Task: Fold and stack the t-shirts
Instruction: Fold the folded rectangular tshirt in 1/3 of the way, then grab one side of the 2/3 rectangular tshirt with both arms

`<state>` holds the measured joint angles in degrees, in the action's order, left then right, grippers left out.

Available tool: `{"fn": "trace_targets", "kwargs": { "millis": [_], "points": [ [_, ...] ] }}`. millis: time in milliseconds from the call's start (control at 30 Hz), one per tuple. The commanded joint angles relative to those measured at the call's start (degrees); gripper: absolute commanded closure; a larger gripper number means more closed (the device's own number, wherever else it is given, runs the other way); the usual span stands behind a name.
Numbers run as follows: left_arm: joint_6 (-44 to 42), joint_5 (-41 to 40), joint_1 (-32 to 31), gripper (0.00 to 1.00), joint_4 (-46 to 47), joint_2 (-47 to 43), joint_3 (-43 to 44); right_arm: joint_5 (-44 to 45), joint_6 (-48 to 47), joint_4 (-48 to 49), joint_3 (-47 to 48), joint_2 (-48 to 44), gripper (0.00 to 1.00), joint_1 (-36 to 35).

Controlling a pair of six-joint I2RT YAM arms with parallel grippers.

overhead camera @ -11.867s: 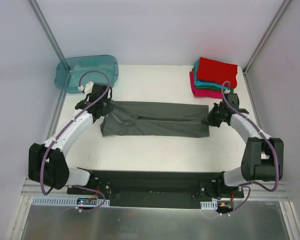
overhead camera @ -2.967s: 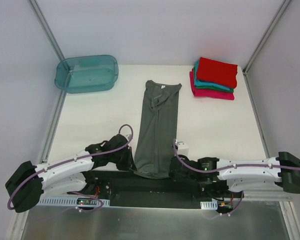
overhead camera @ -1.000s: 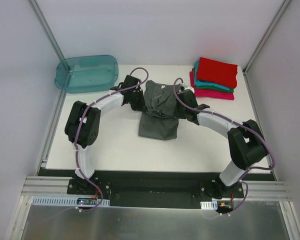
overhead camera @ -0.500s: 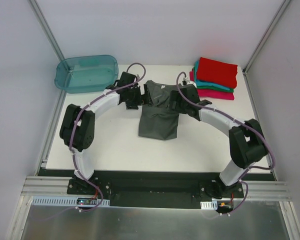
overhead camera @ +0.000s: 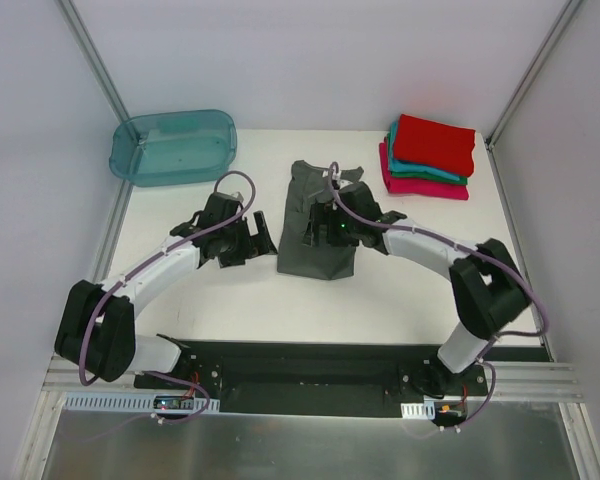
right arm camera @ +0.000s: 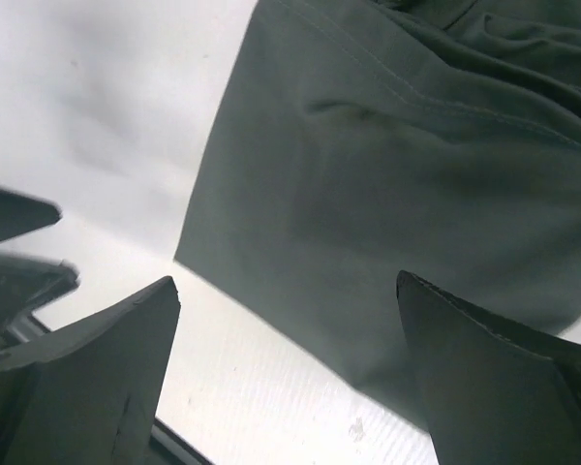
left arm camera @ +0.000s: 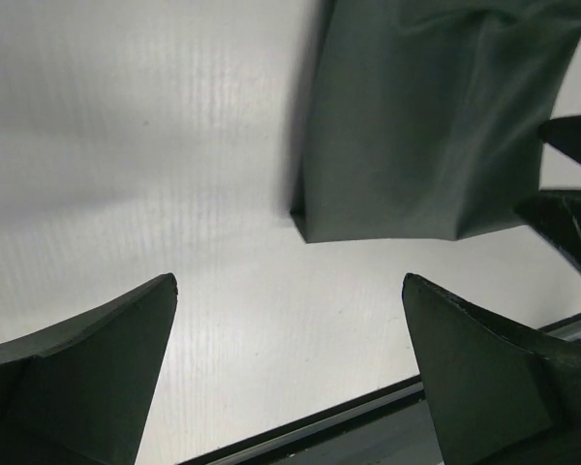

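Note:
A dark grey t-shirt (overhead camera: 326, 256) lies folded in half at the table's middle, its neck end rumpled at the far side. My right gripper (overhead camera: 312, 226) hovers open over the shirt's left half; its wrist view shows the grey cloth (right arm camera: 387, 165) under the open fingers (right arm camera: 107, 368) and nothing held. My left gripper (overhead camera: 260, 232) is open just left of the shirt, above bare table, with the shirt's near corner (left arm camera: 407, 145) ahead of it. Red, teal and magenta folded t-shirts (overhead camera: 432, 145) sit stacked at the back right.
A translucent teal plastic tub (overhead camera: 173, 146) stands at the back left. The table's black front rail (left arm camera: 368, 417) shows well clear of the left gripper. The right gripper's fingers (left arm camera: 573, 184) reach into the left wrist view's right edge.
Both grippers have opened and let go of the grey shirt at its far end. The left arm drew back towards the near side, off to the shirt's left; the right one moved left over the shirt.

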<state>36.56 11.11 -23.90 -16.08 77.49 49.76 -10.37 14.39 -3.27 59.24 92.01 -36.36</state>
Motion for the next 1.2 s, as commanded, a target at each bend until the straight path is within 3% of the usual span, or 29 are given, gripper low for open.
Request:
{"fn": "trace_targets", "kwargs": {
  "millis": [0, 133, 267, 500, 700, 900, 1100, 1167],
  "points": [
    [1.3, -4.3, 0.4, 0.01, 0.3, -3.7, -3.4, -1.8, -3.0, 0.9, 10.0, 9.4, 0.04, 1.1],
    [1.2, -3.9, 0.8, 0.01, 0.3, -3.1, -3.5, 0.6, -5.2, -4.5, 23.1, 19.4, 0.04, 4.5],
    [1.9, -2.2, 0.8, 0.01, 0.3, -2.9, -3.7, -1.7, -6.6, -7.6, 26.1, 20.4, 0.04, 5.9],
    [3.5, 0.6, 0.7, 0.02, 2.0, -0.5, -3.4, -3.8, -13.9, -7.2, 14.3, 4.0, 0.04, 4.3],
    [6.2, 4.4, -0.9, 0.13, 6.1, 5.2, -1.7, -13.8, -9.4, 0.4, -3.1, -7.0, 0.04, 1.9],
    [7.3, 4.4, -3.3, 0.3, 6.6, 13.3, 2.8, -14.2, -1.7, 4.8, -7.6, -5.4, 0.04, -0.6],
    [7.8, 3.2, -3.9, 0.46, 6.5, 19.0, 4.9, -9.5, -1.6, 4.1, -11.0, -4.2, 0.04, 0.1],
    [8.2, 2.4, -3.9, 0.46, 6.3, 20.0, 4.7, -7.7, -1.6, 4.1, -12.5, -3.7, 0.04, 0.4]
  ]
}}
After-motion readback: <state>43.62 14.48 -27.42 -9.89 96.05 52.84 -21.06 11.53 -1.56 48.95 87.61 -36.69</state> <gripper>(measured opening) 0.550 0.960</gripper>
